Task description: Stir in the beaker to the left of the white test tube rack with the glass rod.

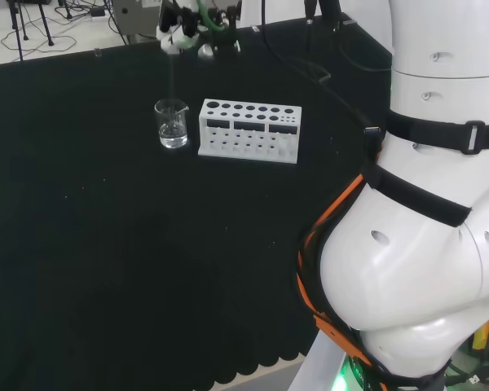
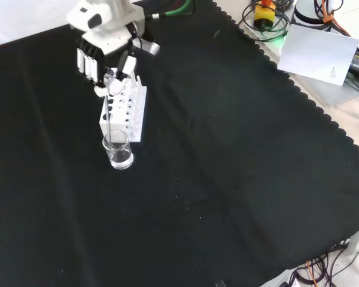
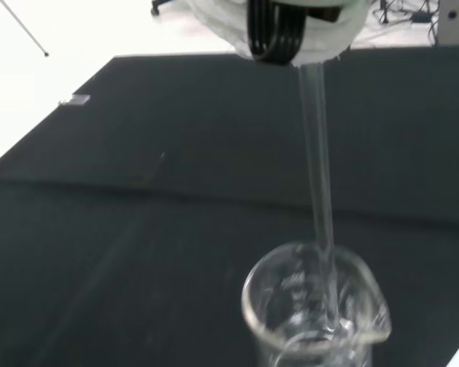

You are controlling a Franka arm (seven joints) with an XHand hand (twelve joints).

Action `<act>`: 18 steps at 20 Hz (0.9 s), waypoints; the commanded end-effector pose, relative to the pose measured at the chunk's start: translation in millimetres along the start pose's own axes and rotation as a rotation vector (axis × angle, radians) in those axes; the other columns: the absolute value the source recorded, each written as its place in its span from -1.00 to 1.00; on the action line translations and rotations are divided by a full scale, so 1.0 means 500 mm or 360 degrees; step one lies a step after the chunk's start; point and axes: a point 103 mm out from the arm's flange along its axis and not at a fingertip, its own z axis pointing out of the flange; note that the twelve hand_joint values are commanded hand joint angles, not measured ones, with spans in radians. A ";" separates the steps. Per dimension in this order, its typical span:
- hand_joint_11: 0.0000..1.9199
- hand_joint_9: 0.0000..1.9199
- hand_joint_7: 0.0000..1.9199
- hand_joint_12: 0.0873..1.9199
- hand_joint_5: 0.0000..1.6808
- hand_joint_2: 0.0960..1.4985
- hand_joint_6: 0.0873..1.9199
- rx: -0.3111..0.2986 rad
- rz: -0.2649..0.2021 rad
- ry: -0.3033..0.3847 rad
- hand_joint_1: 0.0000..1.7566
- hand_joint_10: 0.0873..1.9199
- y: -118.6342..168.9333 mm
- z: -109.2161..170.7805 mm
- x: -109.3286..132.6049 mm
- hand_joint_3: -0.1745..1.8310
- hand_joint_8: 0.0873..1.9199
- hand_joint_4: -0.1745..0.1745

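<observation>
Black cloth (image 2: pixel 239 179) with a scalloped hem covers the bench, matte and faintly speckled, with broad bare stretches around the ware in the front view. One small clear beaker (image 1: pixel 172 124), cylindrical with a pouring lip, stands on it; a shallow layer of clear liquid shows at its bottom in the head view. Just beside it, to its right in the head view, sits one white rack (image 1: pixel 249 129), a blocky slab pierced with rows of round holes (in the front view it lies directly behind the beaker). One thin, straight, clear rod (image 3: pixel 318 176) hangs nearly upright, its lower end inside the beaker, below the rim, as the wrist view shows. The hand (image 2: pixel 105 60), black and white, is above the rack's far end in the front view, its fingers curled and pinching the rod's top. The beaker and rack stand near the cloth's far edge in the head view, well apart from the scalloped hem.
</observation>
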 end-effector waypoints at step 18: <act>0.24 0.77 0.28 -0.17 0.58 0.09 -0.98 0.0043 -0.0113 -0.0035 0.49 -0.34 -0.037 0.006 0.104 -0.51 -0.08 -1.00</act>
